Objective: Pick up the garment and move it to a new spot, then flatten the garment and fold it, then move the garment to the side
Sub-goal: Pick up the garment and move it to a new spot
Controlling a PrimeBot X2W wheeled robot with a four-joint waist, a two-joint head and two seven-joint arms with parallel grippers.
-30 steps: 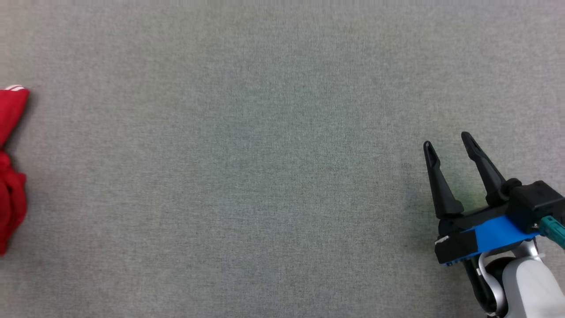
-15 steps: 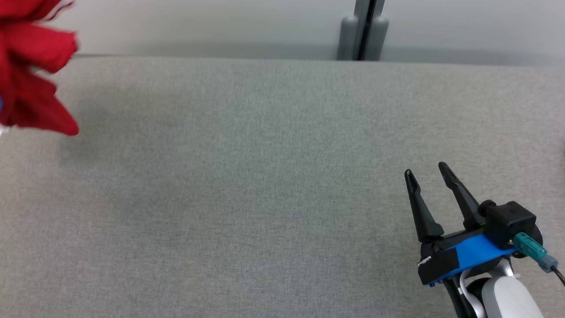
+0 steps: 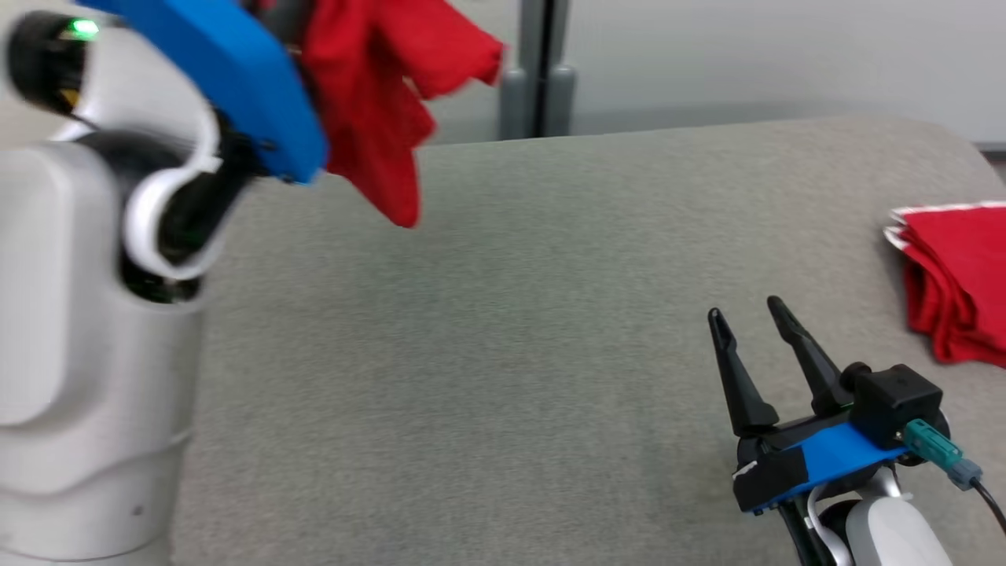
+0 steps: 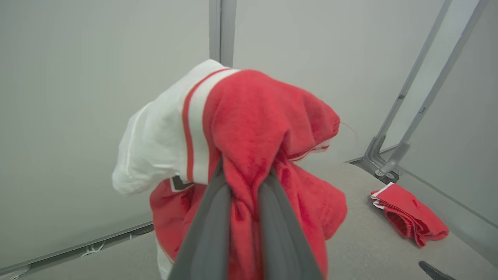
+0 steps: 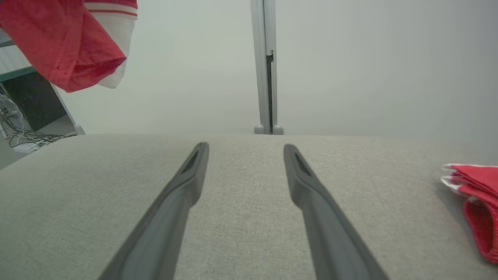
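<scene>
Holding red garment (image 4: 264,116) pinched in left gripper (image 4: 245,170), high over table (image 3: 511,330) far left. Lower onto bare middle, clear of folded pile (image 3: 959,275) at right; leave spread right gripper (image 3: 745,310) idle.

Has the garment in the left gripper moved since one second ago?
Yes, upward. The garment lay on the grey table then; now it hangs above it, pinched in the left gripper.

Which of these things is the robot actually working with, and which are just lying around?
In use: red-and-white garment, pinched in the left gripper; grey table; right gripper, open.
Lying about: folded red garment at the table's right edge; grey post behind.
</scene>
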